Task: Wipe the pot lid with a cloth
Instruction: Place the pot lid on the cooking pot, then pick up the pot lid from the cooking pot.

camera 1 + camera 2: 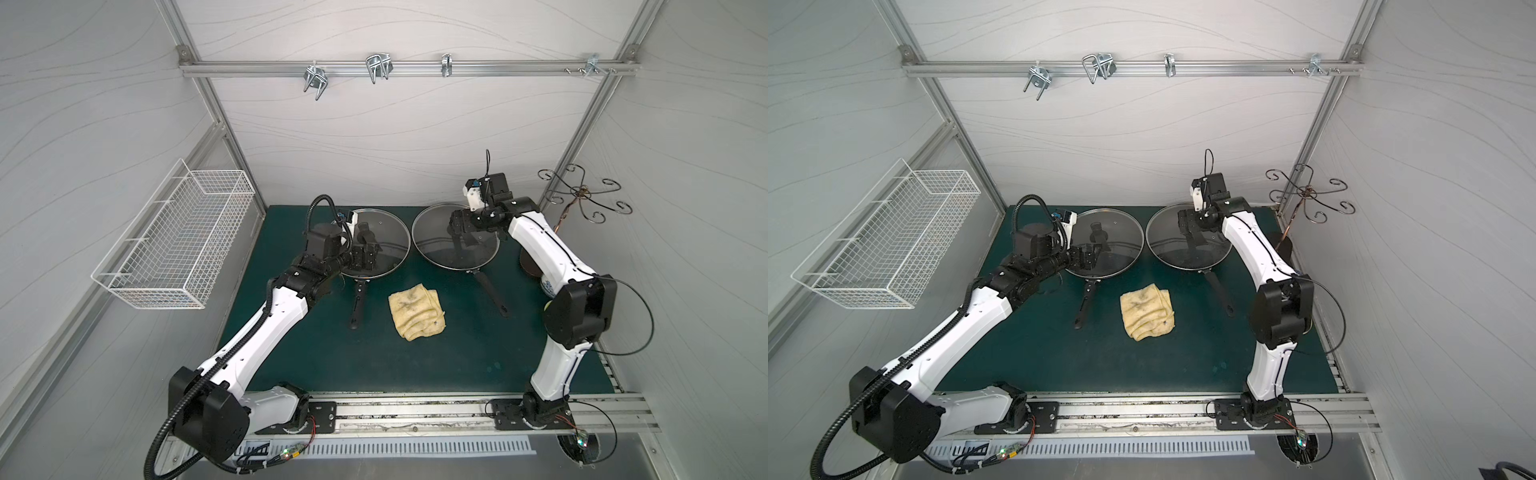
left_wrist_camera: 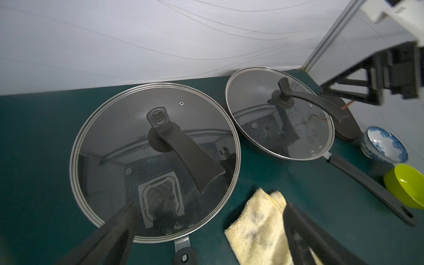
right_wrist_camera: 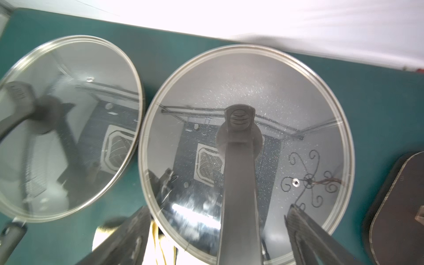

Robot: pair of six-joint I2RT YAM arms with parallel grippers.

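Observation:
Two glass pot lids rest on black pans on the green mat: the left lid [image 1: 392, 232] [image 2: 119, 137] and the right lid [image 1: 432, 243] [image 3: 286, 110]. The pale yellow, grey-stained cloth [image 1: 417, 309] [image 1: 1147, 311] [image 2: 257, 224] lies folded on the mat in front of them, between the two pan handles. My left gripper [image 1: 371, 252] [image 2: 208, 206] hangs open over the left lid's near edge, holding nothing. My right gripper [image 1: 463, 243] [image 3: 219, 210] stands open astride the right lid's long black handle [image 3: 239, 172], with a gap on each side.
Pan handles [image 1: 359, 303] [image 1: 492, 295] stick out toward the front. A blue-and-white bowl [image 2: 383, 144] and a green bowl [image 2: 406, 185] sit at the right edge near a scrolled hook stand [image 1: 582, 193]. A white wire basket [image 1: 174, 237] hangs on the left wall.

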